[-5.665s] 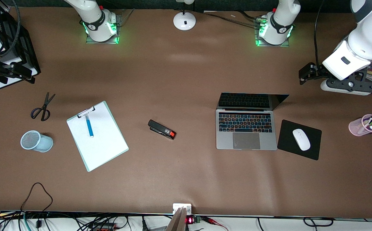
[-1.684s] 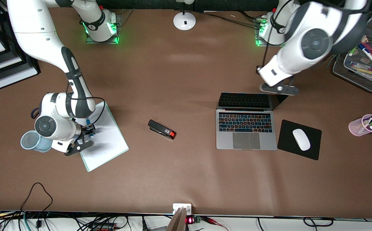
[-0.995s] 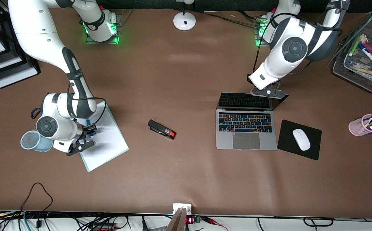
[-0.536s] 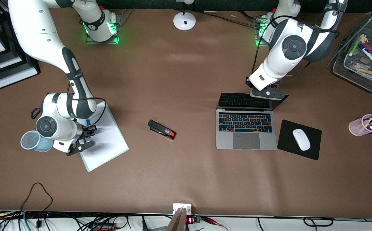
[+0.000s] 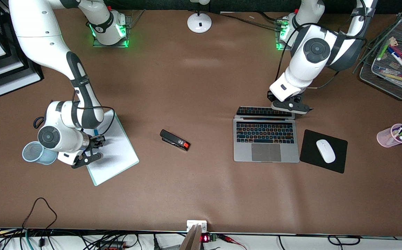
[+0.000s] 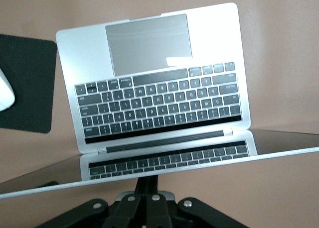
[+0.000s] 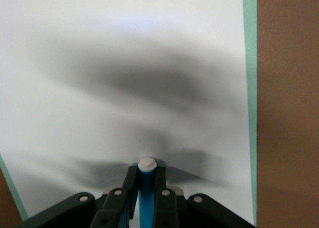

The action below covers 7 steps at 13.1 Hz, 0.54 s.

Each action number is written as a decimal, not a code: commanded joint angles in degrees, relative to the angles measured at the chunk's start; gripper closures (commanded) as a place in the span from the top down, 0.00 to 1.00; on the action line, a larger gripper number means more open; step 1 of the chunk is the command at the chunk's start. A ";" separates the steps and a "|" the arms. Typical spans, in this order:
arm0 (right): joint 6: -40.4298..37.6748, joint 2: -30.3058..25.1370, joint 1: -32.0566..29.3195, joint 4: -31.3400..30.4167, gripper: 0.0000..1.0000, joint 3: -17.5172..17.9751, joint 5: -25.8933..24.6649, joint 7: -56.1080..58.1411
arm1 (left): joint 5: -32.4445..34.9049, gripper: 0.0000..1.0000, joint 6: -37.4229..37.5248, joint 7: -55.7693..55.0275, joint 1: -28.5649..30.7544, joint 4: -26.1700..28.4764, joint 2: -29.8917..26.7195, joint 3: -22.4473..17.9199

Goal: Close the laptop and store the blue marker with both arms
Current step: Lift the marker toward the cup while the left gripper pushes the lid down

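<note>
The laptop (image 5: 266, 157) lies open toward the left arm's end of the table, its lid (image 5: 264, 110) about upright behind the black keys. My left gripper (image 5: 288, 106) is shut and empty, with its fingertips (image 6: 148, 176) against the back of the lid's top edge; the keyboard and trackpad (image 6: 149, 44) show past the lid. My right gripper (image 5: 96, 140) is over the white clipboard (image 5: 117, 152), shut on the blue marker (image 7: 146, 197). The marker's white end (image 7: 146, 163) sticks out between the fingers, just above the paper.
A light-blue mesh cup (image 5: 31, 151) stands beside the clipboard. A black stapler (image 5: 174, 140) lies mid-table. A black mouse pad (image 5: 308, 152) with a white mouse (image 5: 325, 151) lies beside the laptop. A pink cup of markers (image 5: 394, 135) and a wire tray (image 5: 388, 74) are at the left arm's end.
My left gripper has come down on the lid's top edge and tipped the lid more upright. My right gripper has just shut on the marker over the clipboard.
</note>
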<state>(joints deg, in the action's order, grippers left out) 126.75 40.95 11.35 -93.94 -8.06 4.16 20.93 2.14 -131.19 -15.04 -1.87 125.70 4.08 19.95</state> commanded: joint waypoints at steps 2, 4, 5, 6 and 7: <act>-0.45 -2.09 -1.06 2.35 0.07 0.24 1.11 1.13 | 1.73 0.00 -0.82 0.63 1.52 -5.71 5.58 0.26; -2.37 -4.20 -2.20 4.63 0.07 0.06 1.02 1.22 | 1.82 0.00 -1.35 0.72 1.61 -7.74 7.43 0.17; -3.69 -4.73 -2.56 6.47 0.07 0.15 1.02 1.22 | 1.82 0.00 -1.44 0.80 1.61 -8.36 8.22 0.17; -5.96 -5.61 -2.47 8.67 0.07 0.15 1.02 1.31 | 1.82 0.00 -1.44 0.81 1.61 -8.80 9.01 0.09; -8.77 -6.66 -2.65 10.52 0.07 0.23 1.02 1.40 | 1.82 0.00 -2.13 0.81 1.61 -9.50 9.89 0.09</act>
<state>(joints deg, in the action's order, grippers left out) 122.92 36.55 9.36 -86.54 -8.38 4.20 21.08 2.50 -132.70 -14.82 -0.67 118.99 11.28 19.82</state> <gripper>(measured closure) 0.828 0.991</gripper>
